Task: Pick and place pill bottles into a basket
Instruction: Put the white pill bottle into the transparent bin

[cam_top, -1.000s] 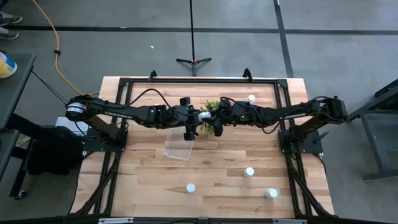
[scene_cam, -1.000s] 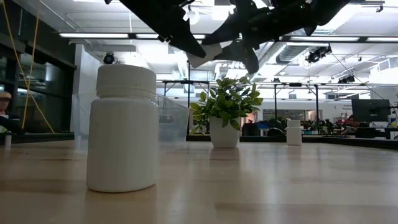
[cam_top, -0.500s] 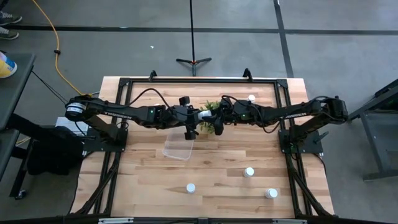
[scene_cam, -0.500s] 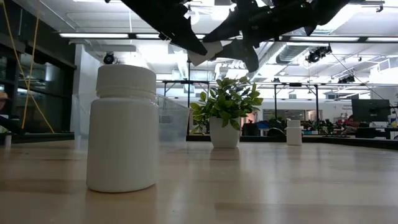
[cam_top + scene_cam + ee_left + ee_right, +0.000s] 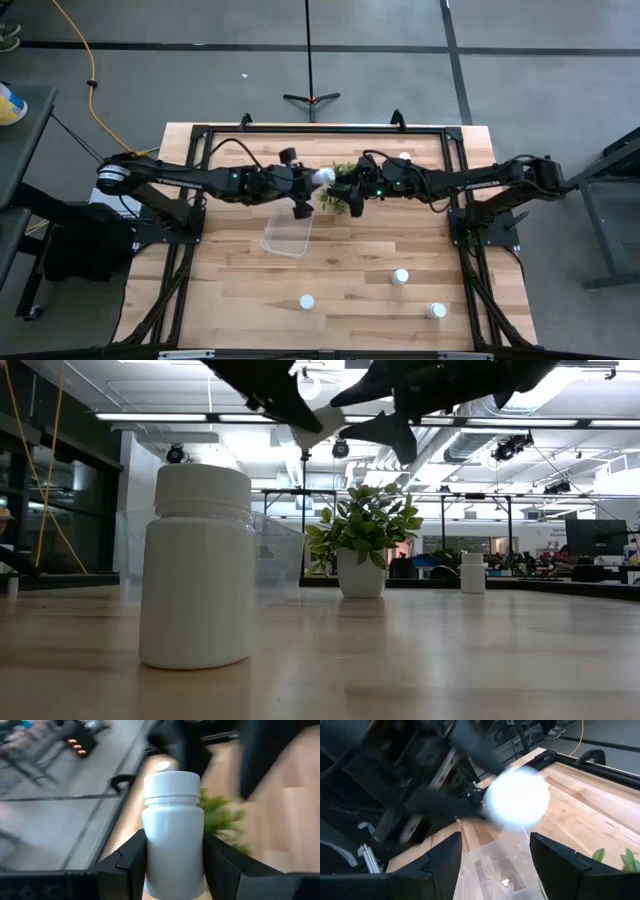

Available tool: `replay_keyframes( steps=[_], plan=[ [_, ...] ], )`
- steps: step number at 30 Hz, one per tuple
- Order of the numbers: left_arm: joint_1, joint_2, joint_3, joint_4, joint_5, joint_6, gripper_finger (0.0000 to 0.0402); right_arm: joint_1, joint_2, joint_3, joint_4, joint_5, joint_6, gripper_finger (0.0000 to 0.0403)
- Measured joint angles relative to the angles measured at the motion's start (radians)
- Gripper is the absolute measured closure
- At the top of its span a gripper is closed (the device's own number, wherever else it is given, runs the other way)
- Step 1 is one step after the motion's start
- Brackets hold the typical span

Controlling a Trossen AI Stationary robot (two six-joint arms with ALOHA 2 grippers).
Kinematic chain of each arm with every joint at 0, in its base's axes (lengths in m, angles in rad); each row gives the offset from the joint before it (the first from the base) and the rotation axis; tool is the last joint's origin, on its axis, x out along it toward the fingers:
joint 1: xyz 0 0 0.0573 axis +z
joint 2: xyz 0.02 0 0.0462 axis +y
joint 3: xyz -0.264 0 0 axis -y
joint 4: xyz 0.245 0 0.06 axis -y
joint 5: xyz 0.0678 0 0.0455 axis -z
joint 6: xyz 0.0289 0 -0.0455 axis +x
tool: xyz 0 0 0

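Note:
A white pill bottle (image 5: 173, 835) hangs in the air over the table's middle with my left gripper (image 5: 305, 185) shut on it. It is just beyond the far end of the clear basket (image 5: 288, 232) and beside the small plant (image 5: 345, 172). My right gripper (image 5: 495, 850) faces it from the right, open; its fingers stand apart from the bottle's blurred cap (image 5: 517, 797). Other pill bottles stand upright on the table at the near side (image 5: 307, 301), (image 5: 401, 276), (image 5: 437, 311) and at the far right (image 5: 404, 157). My left gripper pinches the bottle's body (image 5: 150, 855) between its two fingers (image 5: 127, 862), one on each side, below the cap. The fingers lie along the bottle, reaching in from the table's left. The bottle is lifted clear, its cap (image 5: 171, 784) pointing away from the gripper toward my right arm.
The potted plant (image 5: 362, 540) stands close below both grippers. The basket (image 5: 500, 865) lies under them toward the near side. A black frame (image 5: 320, 128) borders the table's far edge. Bare wood lies between the basket and the near bottles.
Both grippers have risen a little. The held bottle has gone up with my left gripper and slightly toward the table's far left. In the low view, the right gripper stands a bit farther from the bottle than before.

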Motion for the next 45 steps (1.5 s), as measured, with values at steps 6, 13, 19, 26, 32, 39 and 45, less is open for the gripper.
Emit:
replay_keyframes(
  steps=[6,13,19,26,32,39,45],
  plan=[
    [-0.001,-0.092,-0.015,-0.112,-0.034,-0.058,0.0211,-0.008,-0.034,0.0,-0.065,0.023,-0.015,0.0181],
    [-0.001,-0.192,-0.139,-0.109,-0.033,-0.227,0.0211,-0.043,-0.043,-0.001,-0.078,0.025,-0.015,0.0182],
    [-0.002,-0.252,-0.282,-0.012,0.027,-0.351,0.0211,-0.059,-0.043,-0.001,-0.096,0.021,-0.016,0.0181],
    [-0.002,-0.267,-0.452,0.326,0.21,-0.364,0.0211,-0.06,-0.043,-0.001,-0.088,0.019,-0.013,0.0181],
    [-0.002,-0.275,-0.541,0.39,0.235,-0.385,0.0211,-0.056,-0.043,-0.001,-0.1,-0.035,-0.011,0.0179],
    [-0.002,-0.276,-0.644,0.583,0.265,-0.415,0.0211,-0.056,-0.043,-0.001,-0.101,-0.031,-0.012,0.0178],
    [-0.002,-0.273,-0.761,0.8,0.276,-0.416,0.0211,-0.059,-0.043,-0.001,-0.103,-0.031,-0.015,0.0178]
  ],
)
